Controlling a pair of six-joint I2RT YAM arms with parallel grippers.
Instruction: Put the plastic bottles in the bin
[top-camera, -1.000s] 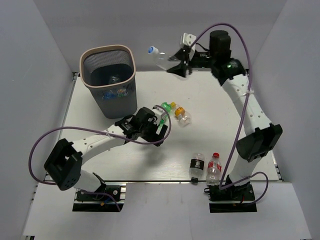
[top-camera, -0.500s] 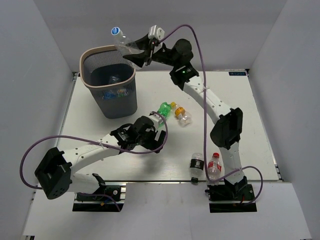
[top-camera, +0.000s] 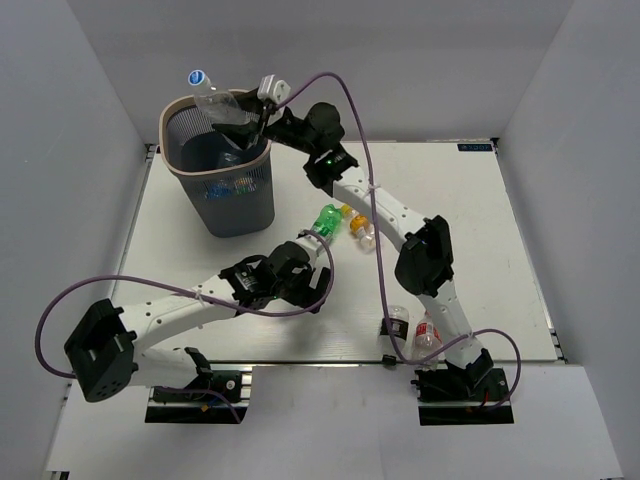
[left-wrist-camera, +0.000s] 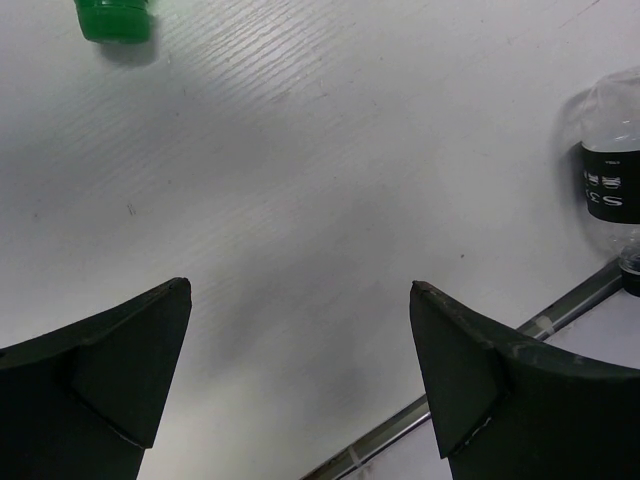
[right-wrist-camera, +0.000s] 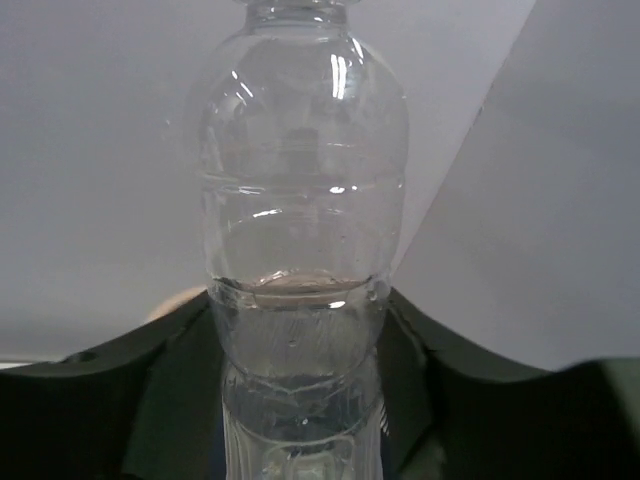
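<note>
Gripping the clear bottle by its body, the right hand is now found over the mouth of the bin, having been swung leftward along the back of the worktop. Only the release is judged to remain. The bottle is held tilted, cap up and outward, with the arm stretched far across. The left hand is held with fingers wide apart, low over the worktop and near a green bottle.
</note>
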